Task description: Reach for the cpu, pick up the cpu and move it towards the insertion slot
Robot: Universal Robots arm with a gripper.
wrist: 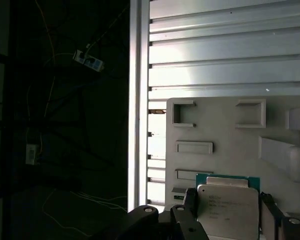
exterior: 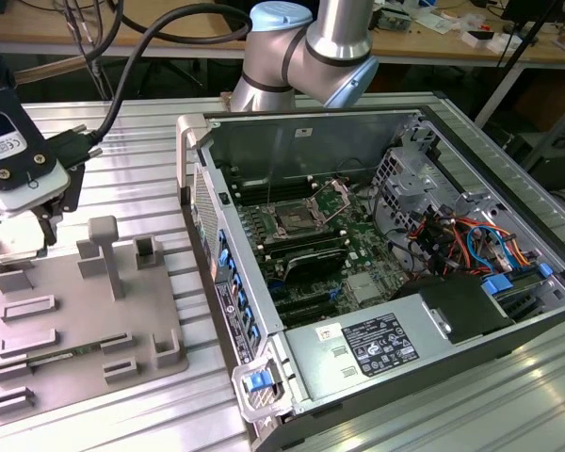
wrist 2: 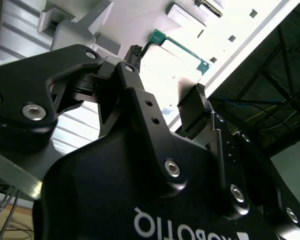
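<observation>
The cpu (wrist: 227,212), a silvery square chip with a green rim, sits between my gripper's (wrist: 229,210) two black fingers (wrist: 190,199), which are shut on its opposite edges. In the second wrist view the cpu (wrist 2: 170,62) shows bright between the fingers (wrist 2: 197,107) of the gripper (wrist 2: 167,72). In the exterior view the gripper (exterior: 19,235) hangs at the far left with the pale cpu (exterior: 11,231) just above the back left corner of the grey tray (exterior: 75,320). The insertion slot (exterior: 295,222), a silver-framed socket with a dark centre, lies on the green motherboard inside the open case, far to the exterior view's right.
The open computer case (exterior: 198,188) has a tall side wall between the tray and the motherboard. The tray (wrist: 230,145) carries raised blocks and recesses. A thick black cable (exterior: 132,66) runs to the wrist. The slatted metal table edge (wrist: 139,100) is close to the gripper.
</observation>
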